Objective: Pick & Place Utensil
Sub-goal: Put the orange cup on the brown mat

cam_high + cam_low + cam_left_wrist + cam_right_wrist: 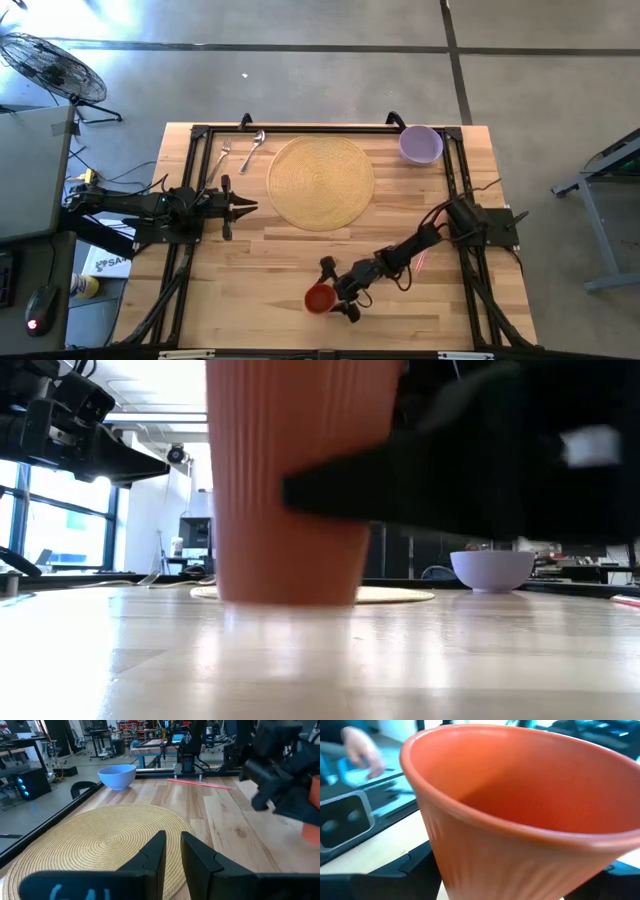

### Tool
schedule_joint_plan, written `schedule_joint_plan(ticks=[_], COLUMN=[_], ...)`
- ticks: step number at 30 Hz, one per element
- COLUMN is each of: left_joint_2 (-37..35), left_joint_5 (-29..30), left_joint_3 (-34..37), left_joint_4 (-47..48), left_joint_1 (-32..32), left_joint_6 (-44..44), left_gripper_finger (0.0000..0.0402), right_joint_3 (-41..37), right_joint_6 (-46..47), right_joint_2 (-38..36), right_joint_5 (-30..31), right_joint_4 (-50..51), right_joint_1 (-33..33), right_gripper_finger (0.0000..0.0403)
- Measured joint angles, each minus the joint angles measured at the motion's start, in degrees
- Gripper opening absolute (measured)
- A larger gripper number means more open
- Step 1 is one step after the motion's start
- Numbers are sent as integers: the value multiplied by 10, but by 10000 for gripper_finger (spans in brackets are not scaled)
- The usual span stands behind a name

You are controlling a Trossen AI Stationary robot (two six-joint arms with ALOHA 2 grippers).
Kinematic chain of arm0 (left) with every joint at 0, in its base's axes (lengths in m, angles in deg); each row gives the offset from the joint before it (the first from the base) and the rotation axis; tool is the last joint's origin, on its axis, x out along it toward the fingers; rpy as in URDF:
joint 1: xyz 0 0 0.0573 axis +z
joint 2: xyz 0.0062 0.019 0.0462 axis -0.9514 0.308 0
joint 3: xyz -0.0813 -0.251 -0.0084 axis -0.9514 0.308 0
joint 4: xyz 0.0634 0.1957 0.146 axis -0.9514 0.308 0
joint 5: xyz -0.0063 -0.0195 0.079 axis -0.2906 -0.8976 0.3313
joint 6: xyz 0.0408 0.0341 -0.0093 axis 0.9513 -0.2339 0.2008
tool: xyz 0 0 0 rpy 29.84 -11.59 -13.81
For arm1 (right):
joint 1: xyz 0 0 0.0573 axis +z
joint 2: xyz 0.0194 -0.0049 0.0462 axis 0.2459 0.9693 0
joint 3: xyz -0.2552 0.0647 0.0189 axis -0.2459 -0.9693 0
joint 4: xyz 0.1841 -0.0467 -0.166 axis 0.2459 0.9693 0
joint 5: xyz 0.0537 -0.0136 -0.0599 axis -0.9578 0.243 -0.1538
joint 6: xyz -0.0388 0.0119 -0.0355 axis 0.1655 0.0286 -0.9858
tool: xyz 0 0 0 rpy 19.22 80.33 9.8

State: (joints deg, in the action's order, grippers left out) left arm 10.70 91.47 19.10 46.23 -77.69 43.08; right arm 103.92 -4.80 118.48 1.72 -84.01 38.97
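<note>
Cup (319, 298) caught between the right tool's (337, 289) fingers, with the utensils lying well across the desk (250, 290).

Desk first: its near edge is close to the orange cup, which is held upright just off the wood with the right tool's fingers set around it on both sides; they already press on the wall, closed in about it. A thin, ribbed, tapered cup may buckle or slip up out of a hard squeeze, and a careless sideways pull could tip it. The woven placemat (321, 182) lies mid-desk, the purple bowl (421, 144) at the far right corner. The left tool (247, 207) waits beside the mat, fingers nearly shut on nothing. The fork (223, 155) and spoon (253, 148) rest untouched at the far edge; being flat and thin, they may skid when pinched.
</note>
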Motion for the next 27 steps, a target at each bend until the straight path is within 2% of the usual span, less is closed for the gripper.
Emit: schedule_joint_plan(ticks=[5, 7, 11, 14, 19, 27], left_joint_2=[0, 0, 0, 0, 0, 0], left_joint_5=[0, 0, 0, 0, 0, -1], left_joint_3=[0, 0, 0, 0, 0, 0], left_joint_4=[0, 0, 0, 0, 0, 0], left_joint_1=[0, 0, 0, 0, 0, 0], left_joint_6=[0, 0, 0, 0, 0, 0], left_gripper_finger=[56, 56, 56, 56, 56, 56], right_joint_3=[-54, -83, -134, -156, -145, -131], right_joint_6=[0, 2, 3, 3, 5, 93], right_joint_2=[-68, -101, -163, -204, -235, -235], right_joint_5=[71, 121, 258, 314, 311, 277], right_joint_4=[-4, -6, -12, -6, 55, 109], right_joint_1=[-24, -38, -78, -124, -222, -387], right_gripper_finger=[299, 298, 298, 297, 297, 297])
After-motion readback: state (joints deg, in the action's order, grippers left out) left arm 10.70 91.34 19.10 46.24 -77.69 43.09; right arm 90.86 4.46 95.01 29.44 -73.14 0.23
